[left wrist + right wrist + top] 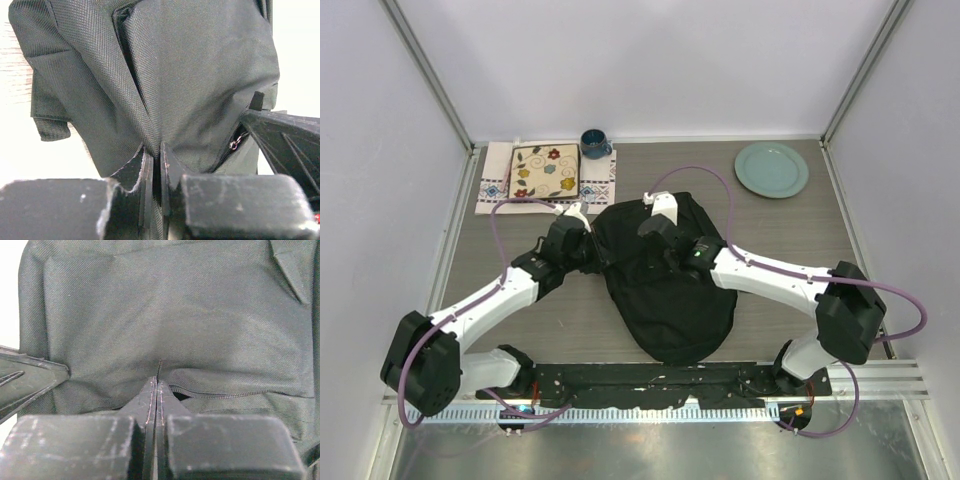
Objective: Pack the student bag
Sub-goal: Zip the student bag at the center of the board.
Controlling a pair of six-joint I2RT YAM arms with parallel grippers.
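The student bag (pixel 665 290), a large black fabric backpack, lies in the middle of the table with its rounded end towards the arms. My left gripper (pixel 588 243) is at the bag's upper left edge. In the left wrist view the gripper (pixel 156 152) is shut on a raised fold of bag (pixel 200 75) fabric. My right gripper (pixel 665 232) is over the middle of the bag. In the right wrist view the gripper (pixel 157 379) is shut on the thin pull tab of a partly open zipper (pixel 235 394).
A patterned cloth (pixel 495 185) with a floral tile (pixel 545 171) lies at the back left, and a dark blue mug (pixel 595 143) stands beside it. A pale green plate (pixel 772 168) sits at the back right. White walls enclose the table on three sides.
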